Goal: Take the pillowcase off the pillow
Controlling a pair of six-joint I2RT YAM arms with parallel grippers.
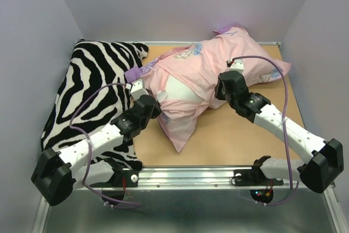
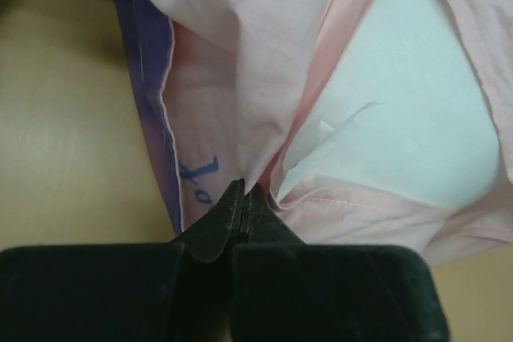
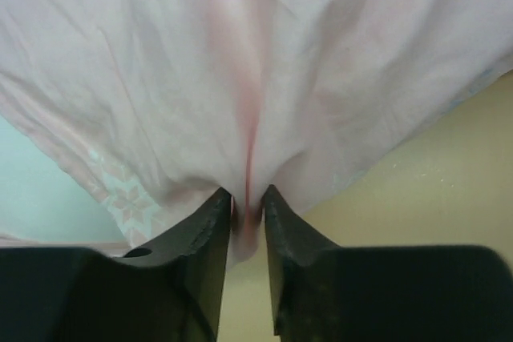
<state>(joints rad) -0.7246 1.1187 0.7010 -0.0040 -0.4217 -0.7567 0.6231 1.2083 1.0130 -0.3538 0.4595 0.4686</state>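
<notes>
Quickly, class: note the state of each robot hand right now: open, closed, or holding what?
Left hand: closed, pinching the pillowcase edge.
Right hand: slightly open around a fold of the pillowcase.

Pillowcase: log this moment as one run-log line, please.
left gripper: shut on pillowcase fold | right gripper: slightly open around pillowcase | pillow: white end showing at case opening | stage: pillowcase not yet off

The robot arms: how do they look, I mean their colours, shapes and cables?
Both the left arm and the right arm have white tube-like links between bulky black joints. A thin purple cable loops loosely along each one. The left gripper and the right gripper have black fingers that taper to narrow tips.
</notes>
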